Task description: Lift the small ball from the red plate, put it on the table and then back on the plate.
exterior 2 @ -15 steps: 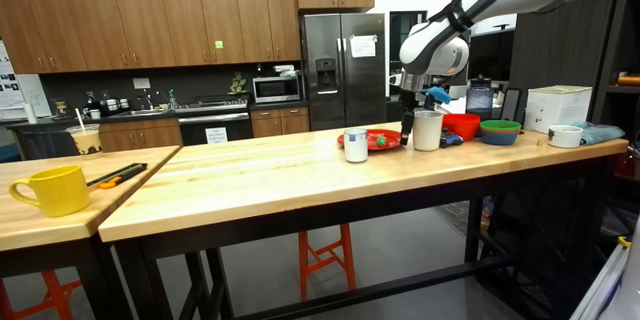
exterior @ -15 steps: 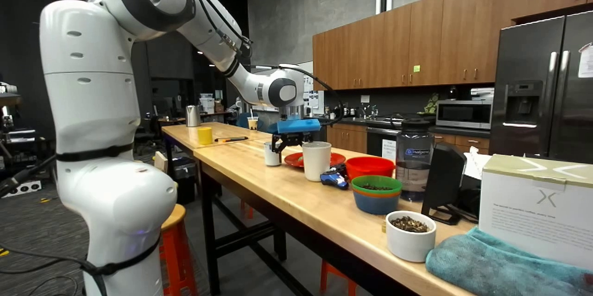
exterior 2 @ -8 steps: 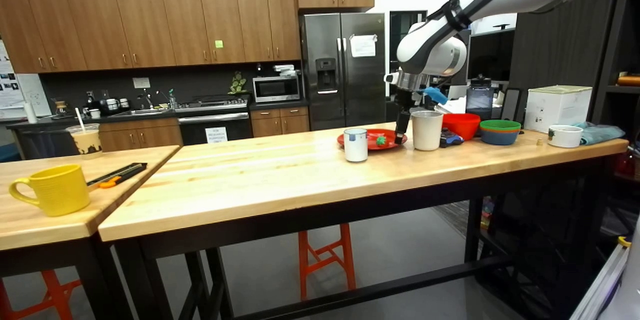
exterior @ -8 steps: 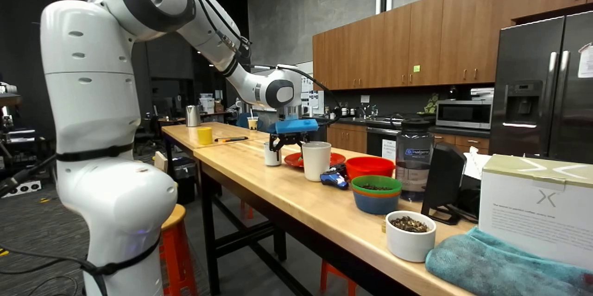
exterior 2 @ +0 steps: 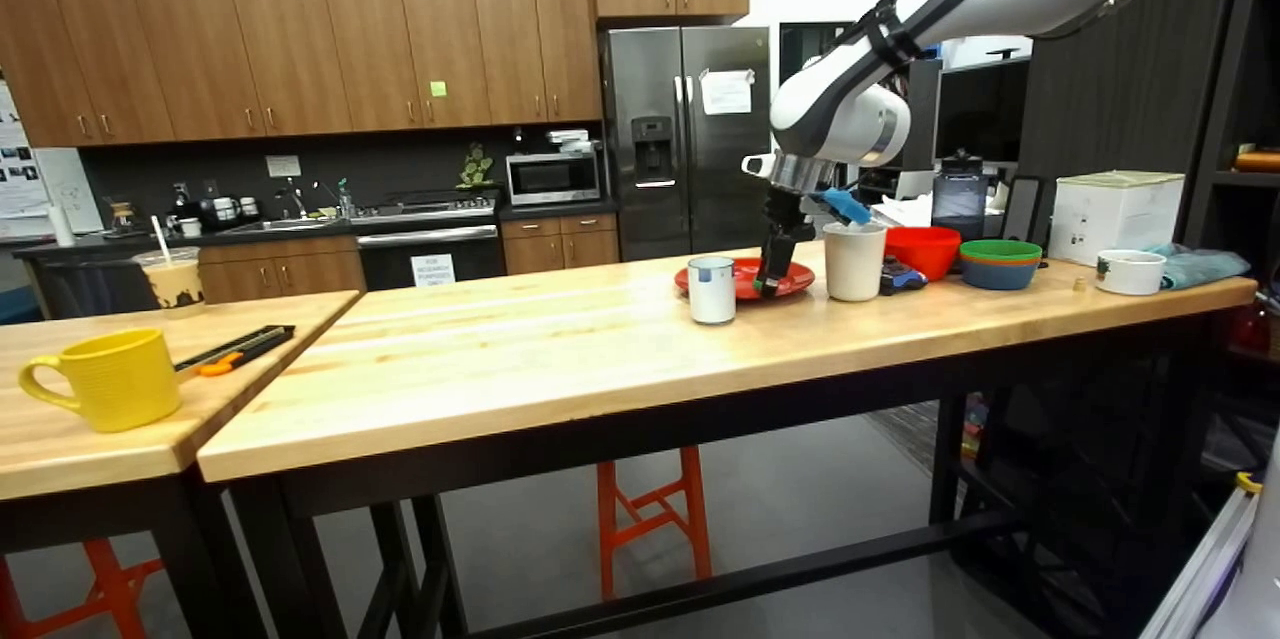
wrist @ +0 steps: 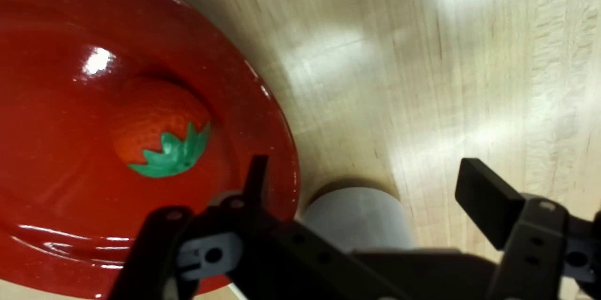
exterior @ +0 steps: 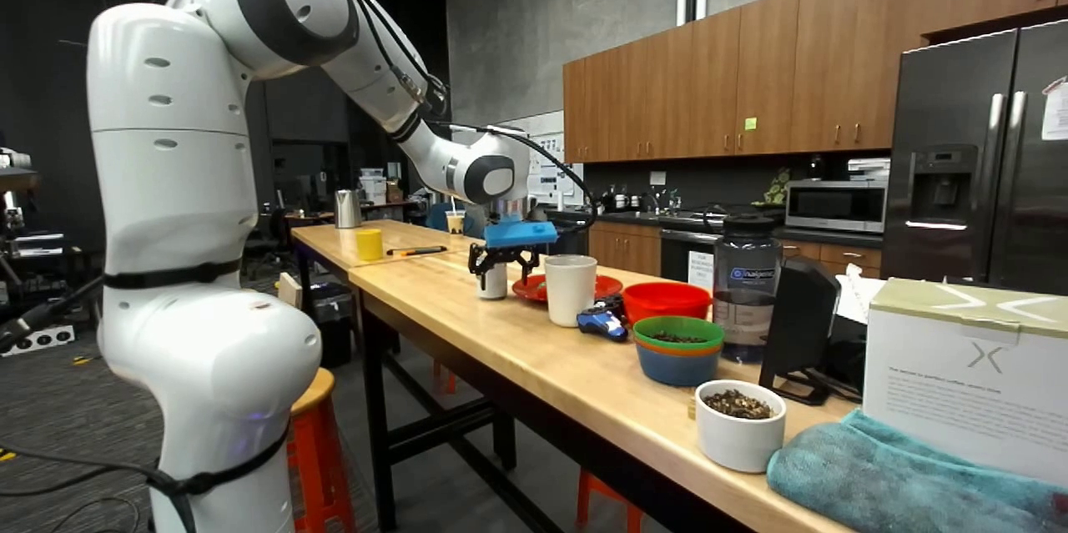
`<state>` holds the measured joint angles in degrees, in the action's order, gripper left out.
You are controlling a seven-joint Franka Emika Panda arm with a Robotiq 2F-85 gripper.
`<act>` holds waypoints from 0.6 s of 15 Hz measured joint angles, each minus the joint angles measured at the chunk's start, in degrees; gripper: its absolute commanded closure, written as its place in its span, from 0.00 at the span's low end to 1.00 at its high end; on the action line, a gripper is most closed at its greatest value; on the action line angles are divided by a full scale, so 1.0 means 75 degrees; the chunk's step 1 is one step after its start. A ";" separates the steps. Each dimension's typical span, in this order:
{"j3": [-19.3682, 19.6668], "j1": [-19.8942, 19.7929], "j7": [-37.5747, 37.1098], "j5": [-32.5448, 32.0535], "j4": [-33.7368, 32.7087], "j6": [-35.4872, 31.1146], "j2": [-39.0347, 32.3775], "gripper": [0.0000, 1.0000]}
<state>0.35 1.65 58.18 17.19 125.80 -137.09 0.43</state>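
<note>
On the red plate (wrist: 263, 131) lies a small red ball (wrist: 141, 107) shaped like a strawberry, with green leaves at one end. My gripper (wrist: 366, 168) stands open, nothing held between its fingers. One fingertip (wrist: 257, 171) hangs over the plate's rim, the other over the wooden table (wrist: 422, 79); the ball is beyond the first one, outside the jaws. In an exterior view the gripper (exterior 2: 768, 287) reaches down over the plate (exterior 2: 798, 281) and mostly covers the ball. From another angle, the gripper (exterior: 506, 276) shows spread fingers, and a taller cup partly hides the plate (exterior: 607, 286).
A small white mug (exterior 2: 711, 291) and a taller white cup (exterior 2: 855, 264) flank the plate closely. A pale cup (wrist: 359, 218) shows below the jaws; which one, I cannot tell. A red bowl (exterior: 667, 300), stacked bowls (exterior: 678, 362) and a bottle (exterior: 745, 291) stand farther along.
My gripper has moved left in both exterior views, away from the taller cup and over the plate, at about the same height. It has turned somewhat. The ball and plate have not moved.
</note>
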 measured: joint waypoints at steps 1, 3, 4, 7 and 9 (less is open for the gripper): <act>-0.0006 0.0000 0.0064 0.0056 -0.0027 -0.0040 -0.0042 0.00; -0.0006 -0.0006 0.0187 0.0243 -0.0125 -0.0123 -0.0127 0.00; -0.0006 -0.0010 0.0224 0.0282 -0.0168 -0.0129 -0.0157 0.00; -0.0006 -0.0012 0.0246 0.0288 -0.0217 -0.0131 -0.0200 0.00; -0.0006 -0.0012 0.0249 0.0288 -0.0230 -0.0132 -0.0215 0.00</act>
<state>0.30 1.56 60.04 19.35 124.07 -138.08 -1.18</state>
